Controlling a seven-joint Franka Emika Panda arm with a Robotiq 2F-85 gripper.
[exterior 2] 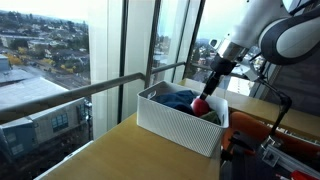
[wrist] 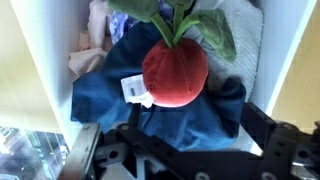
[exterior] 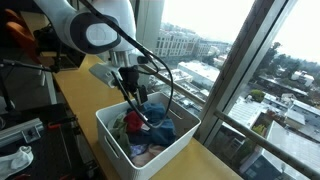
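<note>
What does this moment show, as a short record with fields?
gripper: open, low over the red plush vegetable; contact cannot be told
plush: green leaves, lying on blue cloth
container: white basket on wooden counter
also inside: pink cloth, beside the blue cloth

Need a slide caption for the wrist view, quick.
Open hand over a red stuffed radish lying on blue cloth in a white bin.

One basket (exterior 2: 175, 125), seemingly one plush radish (wrist: 175, 72).
</note>
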